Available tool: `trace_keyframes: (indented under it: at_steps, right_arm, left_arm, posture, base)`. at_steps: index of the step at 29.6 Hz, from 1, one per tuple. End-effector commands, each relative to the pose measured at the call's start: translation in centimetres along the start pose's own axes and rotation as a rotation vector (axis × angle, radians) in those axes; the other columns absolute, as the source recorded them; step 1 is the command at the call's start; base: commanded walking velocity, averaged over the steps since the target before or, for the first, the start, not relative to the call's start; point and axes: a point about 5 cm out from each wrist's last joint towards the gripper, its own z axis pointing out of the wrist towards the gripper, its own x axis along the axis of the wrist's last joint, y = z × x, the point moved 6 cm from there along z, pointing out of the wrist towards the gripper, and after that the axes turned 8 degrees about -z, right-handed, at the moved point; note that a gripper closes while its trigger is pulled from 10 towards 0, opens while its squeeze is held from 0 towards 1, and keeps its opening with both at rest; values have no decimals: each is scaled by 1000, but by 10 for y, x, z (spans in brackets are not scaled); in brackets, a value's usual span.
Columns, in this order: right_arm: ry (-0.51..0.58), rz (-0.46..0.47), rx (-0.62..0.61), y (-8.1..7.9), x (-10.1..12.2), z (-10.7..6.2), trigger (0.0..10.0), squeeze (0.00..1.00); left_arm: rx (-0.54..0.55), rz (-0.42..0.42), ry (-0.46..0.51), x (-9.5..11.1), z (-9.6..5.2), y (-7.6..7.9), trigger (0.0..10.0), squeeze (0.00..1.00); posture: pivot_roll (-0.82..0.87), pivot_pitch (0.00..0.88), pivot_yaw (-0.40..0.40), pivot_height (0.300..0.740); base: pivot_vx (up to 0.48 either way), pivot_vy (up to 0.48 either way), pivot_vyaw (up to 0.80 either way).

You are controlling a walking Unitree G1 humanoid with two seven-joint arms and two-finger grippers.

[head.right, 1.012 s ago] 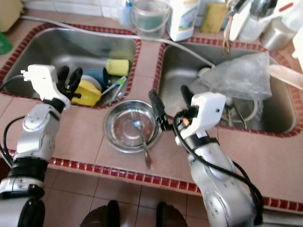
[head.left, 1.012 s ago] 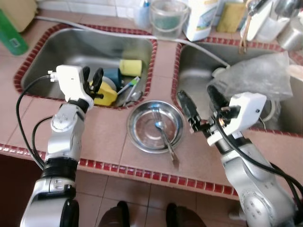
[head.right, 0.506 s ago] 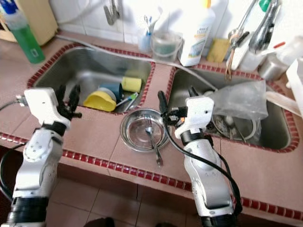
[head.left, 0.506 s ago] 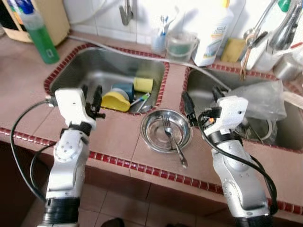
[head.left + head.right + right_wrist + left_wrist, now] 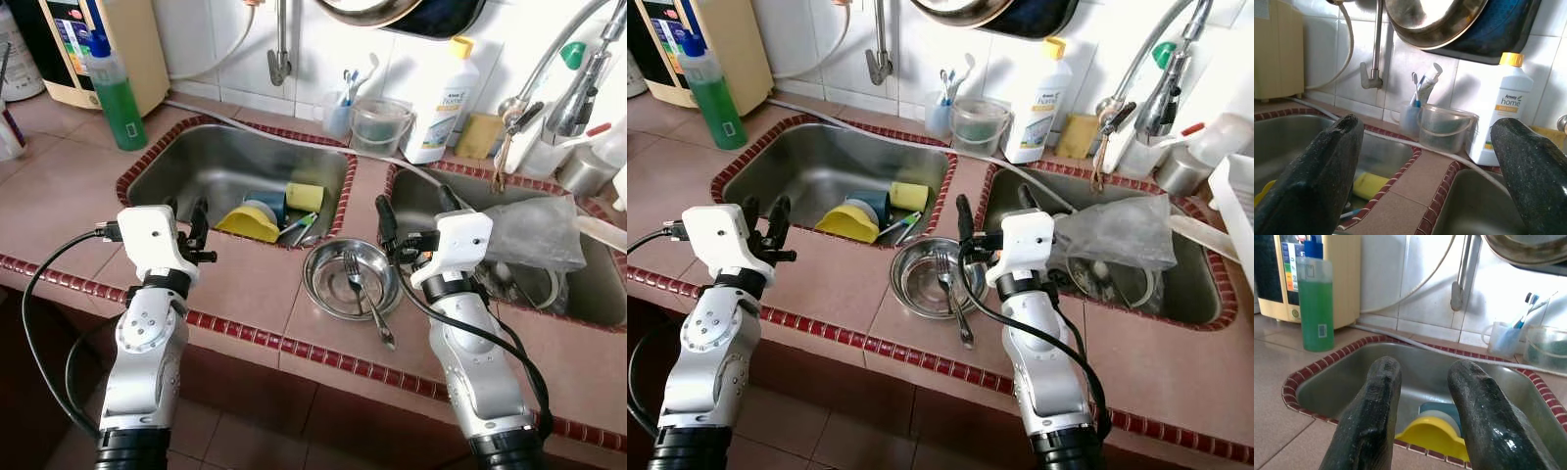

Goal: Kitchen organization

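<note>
Overhead, a fork-bearing steel bowl (image 5: 350, 279) is seen just beside the spread right gripper (image 5: 411, 211), while beyond the left gripper's (image 5: 1422, 396) slightly parted fingers a yellow bowl (image 5: 1432, 435) is shown in the sink.

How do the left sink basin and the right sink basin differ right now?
The left sink basin holds loose dishes: a yellow bowl, a yellow cup and a blue cup; the right sink basin is largely covered by a clear plastic bag. Much of the left basin's steel floor is bare; little of the right's shows. Both are steel, set in the tiled counter with red tile edging, flanking the steel bowl with a fork.
</note>
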Motion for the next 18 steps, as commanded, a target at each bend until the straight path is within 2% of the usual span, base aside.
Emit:
trace_keyframes:
  at_steps: [1, 6, 14, 18]
  right_arm:
    - [6, -6, -25, 6, 0, 2, 10000, 0]
    - [-17, -23, -30, 8, -7, 5, 10000, 0]
    - [-17, -16, -28, 6, -8, 9, 10000, 0]
    - [-13, -18, -26, 5, -8, 11, 10000, 0]
  left_arm:
    - [-15, 5, 5, 4, 3, 5, 10000, 0]
    - [-17, 0, -3, 1, 5, 8, 10000, 0]
    - [-19, -14, -8, 2, 8, 10, 10000, 0]
    - [-20, -9, -18, 0, 9, 9, 10000, 0]
  posture:
    - [16, 0, -44, 740]
    - [12, 0, -44, 740]
    - [17, 0, -45, 740]
    - [17, 0, -45, 740]
  base:
    - [0, 0, 0]
    - [0, 0, -84]
    - [0, 0, -789]
    - [0, 307, -800]
